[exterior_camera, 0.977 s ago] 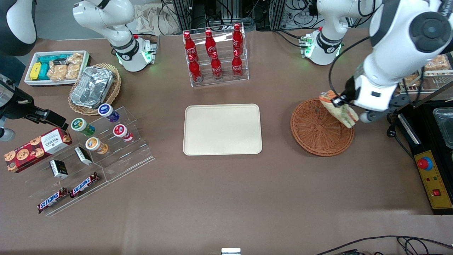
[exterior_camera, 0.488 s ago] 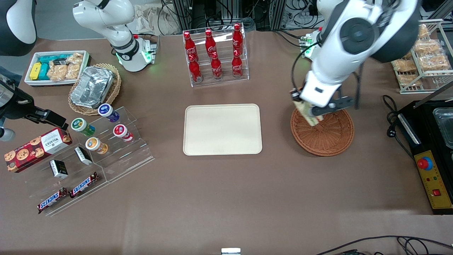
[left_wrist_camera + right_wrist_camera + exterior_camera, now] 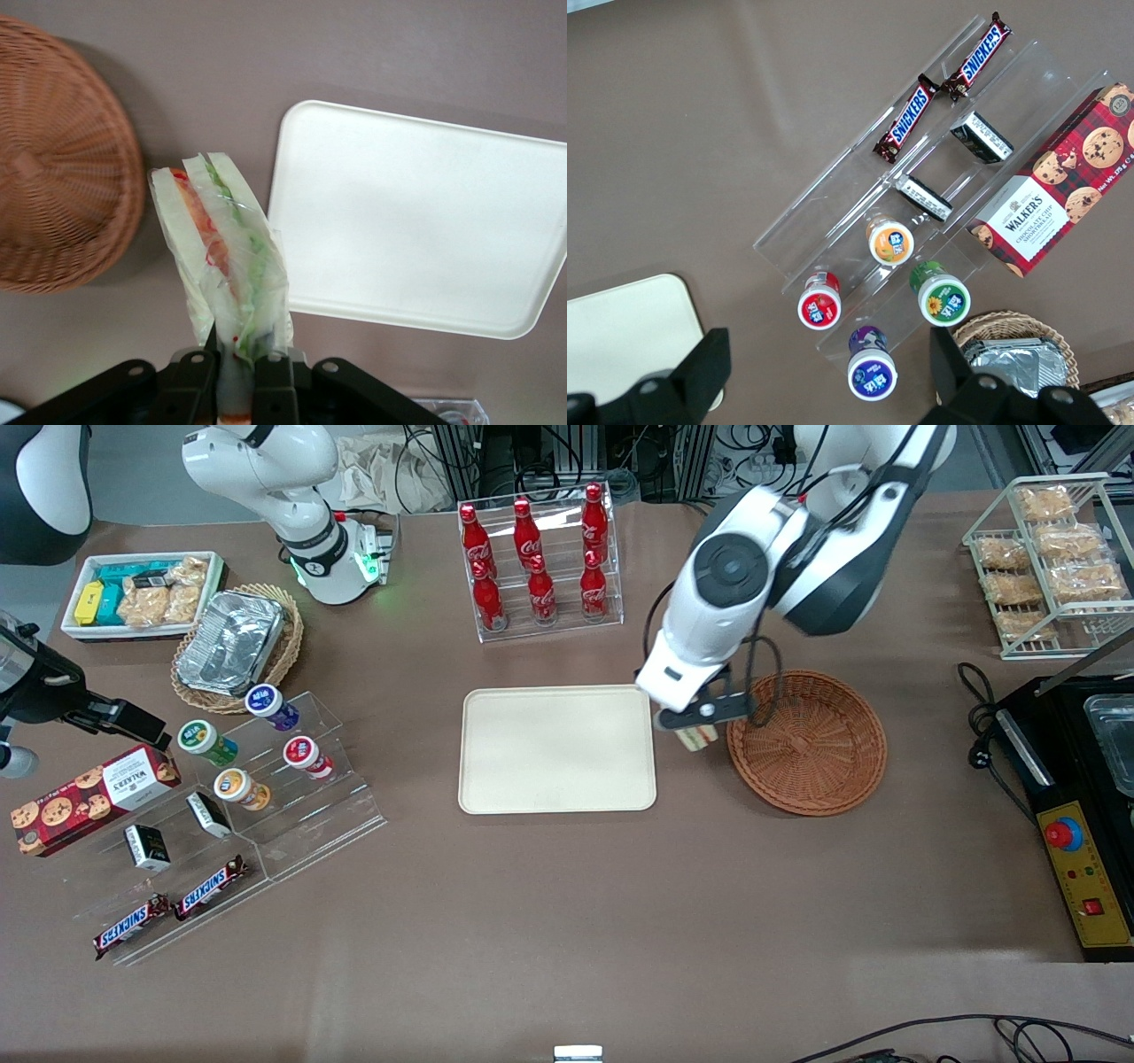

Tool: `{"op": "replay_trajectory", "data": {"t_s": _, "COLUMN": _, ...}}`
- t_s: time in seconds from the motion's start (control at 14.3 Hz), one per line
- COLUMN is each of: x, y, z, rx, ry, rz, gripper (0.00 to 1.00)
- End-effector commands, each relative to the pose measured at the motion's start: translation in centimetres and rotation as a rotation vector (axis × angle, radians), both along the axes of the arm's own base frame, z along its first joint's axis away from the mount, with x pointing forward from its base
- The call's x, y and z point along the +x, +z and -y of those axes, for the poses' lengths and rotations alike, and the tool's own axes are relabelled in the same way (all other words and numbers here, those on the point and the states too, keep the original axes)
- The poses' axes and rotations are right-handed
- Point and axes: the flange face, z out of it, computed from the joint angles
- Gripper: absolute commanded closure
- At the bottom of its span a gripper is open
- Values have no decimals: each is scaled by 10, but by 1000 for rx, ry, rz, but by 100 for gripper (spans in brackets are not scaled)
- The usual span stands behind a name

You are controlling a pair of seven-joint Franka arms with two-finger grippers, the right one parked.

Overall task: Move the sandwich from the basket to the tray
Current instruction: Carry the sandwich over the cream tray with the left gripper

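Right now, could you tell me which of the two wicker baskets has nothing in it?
The round reddish-brown wicker basket beside the hand holding the sandwich; the lighter tan one holds a foil container.

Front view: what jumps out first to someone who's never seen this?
The gripper, shut on a wrapped sandwich, hangs above the bare table between the reddish basket and the cream tray. Farther from the camera, red cola bottles stand in a clear rack.

Six cola bottles [image 3: 532, 558], four yogurt cups [image 3: 252, 744], two Snickers bars [image 3: 168, 911], one tray [image 3: 556, 748].
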Motion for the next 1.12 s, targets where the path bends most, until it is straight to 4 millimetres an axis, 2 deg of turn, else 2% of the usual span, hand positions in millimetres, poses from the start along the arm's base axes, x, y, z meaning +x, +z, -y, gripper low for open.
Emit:
{"op": "replay_trajectory", "data": {"t_s": 0.0, "x": -5, "y": -35, "z": 18, "rx": -21, "ry": -22, "rz": 23, "gripper": 98}}
{"op": "replay_trajectory", "data": {"t_s": 0.21, "x": -18, "y": -70, "z": 45, "rx": -60, "ry": -59, "rz": 56, "gripper": 98}}
{"op": "replay_trajectory", "data": {"t_s": 0.42, "x": -37, "y": -115, "z": 51, "rx": -97, "ry": -81, "rz": 104, "gripper": 100}}
{"op": "replay_trajectory", "data": {"t_s": 0.56, "x": -40, "y": -135, "z": 50, "rx": -97, "ry": -167, "rz": 124, "gripper": 100}}
{"op": "replay_trajectory", "data": {"t_s": 0.77, "x": -37, "y": -156, "z": 49, "rx": -104, "ry": -298, "rz": 128, "gripper": 100}}
{"op": "replay_trajectory", "data": {"t_s": 0.91, "x": -36, "y": -162, "z": 48, "rx": -105, "ry": -324, "rz": 124, "gripper": 99}}
{"op": "replay_trajectory", "data": {"t_s": 0.98, "x": -36, "y": -164, "z": 48, "rx": -105, "ry": -323, "rz": 122, "gripper": 84}}
{"op": "replay_trajectory", "data": {"t_s": 1.05, "x": -34, "y": -166, "z": 46, "rx": -106, "ry": -315, "rz": 117, "gripper": 33}}
